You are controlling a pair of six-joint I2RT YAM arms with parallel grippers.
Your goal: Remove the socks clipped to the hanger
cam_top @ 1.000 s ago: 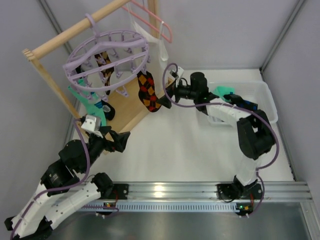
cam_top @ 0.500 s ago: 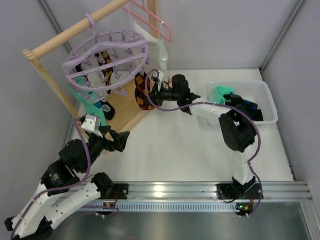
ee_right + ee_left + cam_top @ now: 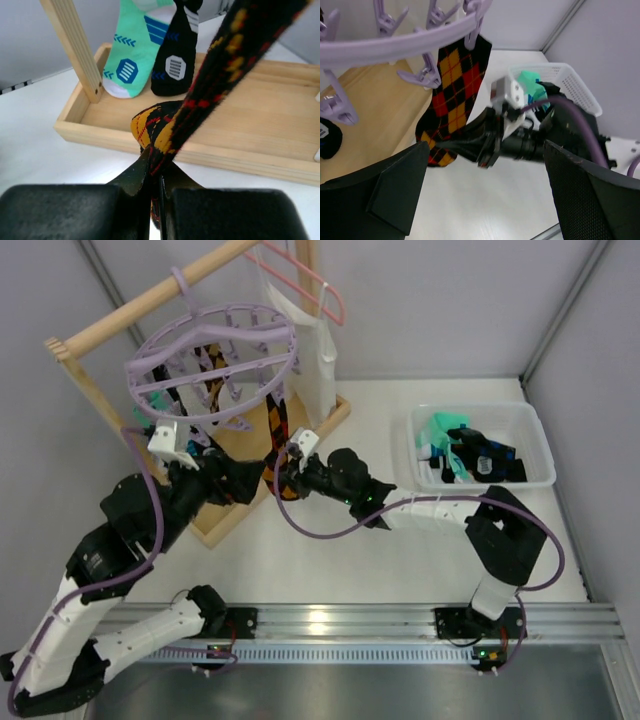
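Since a second ago the right arm has moved a little to the left by the rack, and the left arm has risen towards it. Biggest is the pale wooden rail frame (image 3: 130,315), whose post and flat tray base stand beside and below the far socks. From its rail hangs the round lavender plastic drying hanger (image 3: 232,310), a ring of small dangling clips, with a long white cloth (image 3: 320,365) just beside it. At the table's right sits a white perforated plastic basket (image 3: 536,440) with mint and black socks inside. A knitted checked sock (image 3: 452,90) of black, red and yellow diamonds is pulled taut and slanting. The left wrist view shows its clip; the right wrist view shows the right gripper (image 3: 152,172) clamped on its lower end. Behind hang a mint-green sock (image 3: 132,55) with blue marks and a black sock (image 3: 177,57) with a white label. The left gripper (image 3: 245,480) is spread wide, holding nothing, its dark fingers (image 3: 395,192) framing the scene.
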